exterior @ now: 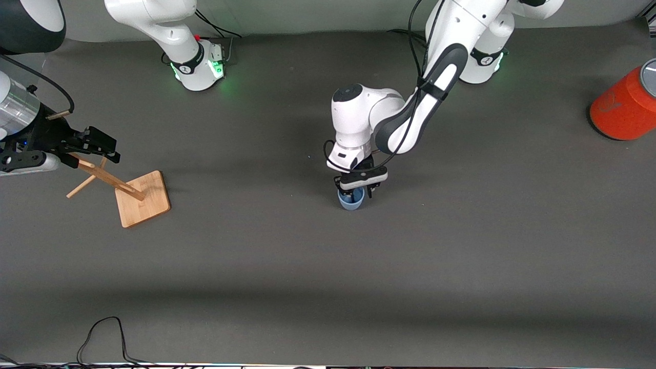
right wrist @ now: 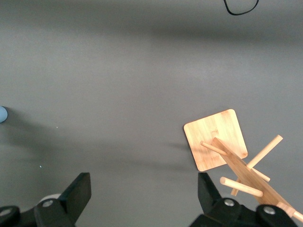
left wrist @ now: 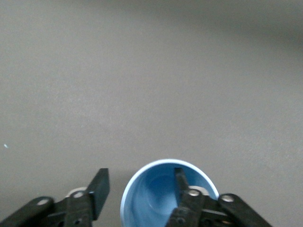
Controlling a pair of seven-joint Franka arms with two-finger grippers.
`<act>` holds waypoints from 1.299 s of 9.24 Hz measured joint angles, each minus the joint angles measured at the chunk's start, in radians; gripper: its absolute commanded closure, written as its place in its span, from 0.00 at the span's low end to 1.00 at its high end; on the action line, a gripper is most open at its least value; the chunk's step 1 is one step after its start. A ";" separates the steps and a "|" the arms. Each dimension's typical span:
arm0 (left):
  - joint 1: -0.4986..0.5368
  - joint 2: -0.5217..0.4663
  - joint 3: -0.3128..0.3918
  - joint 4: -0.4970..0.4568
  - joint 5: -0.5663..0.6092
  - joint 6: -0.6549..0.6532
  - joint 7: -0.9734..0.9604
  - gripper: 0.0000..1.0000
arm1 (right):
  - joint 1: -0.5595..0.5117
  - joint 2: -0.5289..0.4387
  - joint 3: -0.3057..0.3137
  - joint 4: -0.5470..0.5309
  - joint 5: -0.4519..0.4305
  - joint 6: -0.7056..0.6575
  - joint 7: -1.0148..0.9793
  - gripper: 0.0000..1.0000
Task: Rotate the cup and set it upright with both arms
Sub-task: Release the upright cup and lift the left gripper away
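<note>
The light-blue cup (exterior: 351, 201) stands upright on the grey table, mouth up, near the middle. My left gripper (exterior: 359, 192) is right above it, pointing down. In the left wrist view the cup (left wrist: 161, 198) shows its open mouth, and my left gripper (left wrist: 140, 182) is open: one finger is inside the cup, the other outside with a gap to the rim. My right gripper (exterior: 102, 146) is open and empty, in the air over the wooden rack's pegs at the right arm's end. In the right wrist view it (right wrist: 144, 189) frames bare table; the cup (right wrist: 2, 114) shows at the edge.
A wooden peg rack (exterior: 142, 198) with a square base stands under my right gripper; it also shows in the right wrist view (right wrist: 215, 139). A large orange-red can (exterior: 622, 110) stands on the left arm's side. A black cable (exterior: 102, 333) loops at the near edge.
</note>
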 measured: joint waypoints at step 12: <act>0.354 -0.125 0.015 0.458 -0.646 -0.661 1.046 0.00 | -0.004 0.002 0.004 -0.002 0.000 0.000 0.000 0.00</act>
